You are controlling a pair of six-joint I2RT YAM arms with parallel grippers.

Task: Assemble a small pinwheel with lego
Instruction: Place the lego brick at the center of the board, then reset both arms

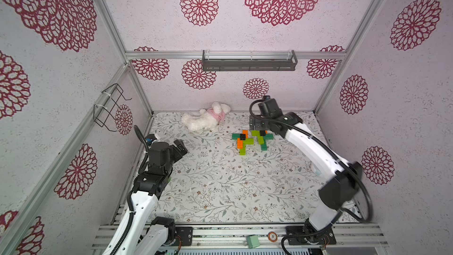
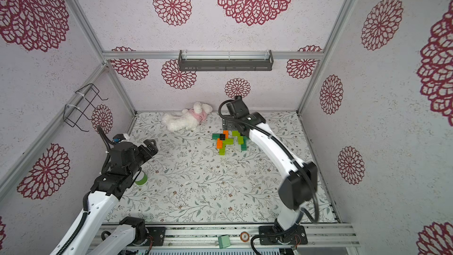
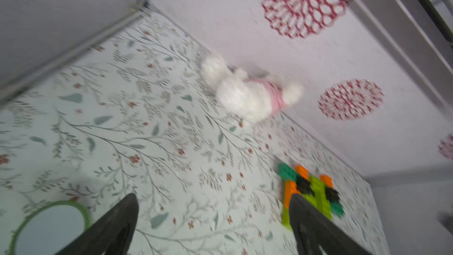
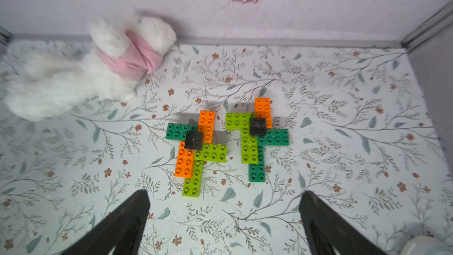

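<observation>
Lab robot cell; aluminium frame; flower-print wall panels; left arm, right arm bolted to front rail

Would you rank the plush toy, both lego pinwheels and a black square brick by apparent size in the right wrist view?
1. white plush toy
2. pinwheel beside the toy and farther pinwheel: alike, unranked
3. black square brick

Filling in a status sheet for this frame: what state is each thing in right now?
Plush toy: lying on its side.
Lego pinwheel nearer the plush toy: assembled, lying flat, not held.
Other lego pinwheel: assembled, lying flat, not held.
Left gripper: open, empty.
Right gripper: open, empty.
</observation>
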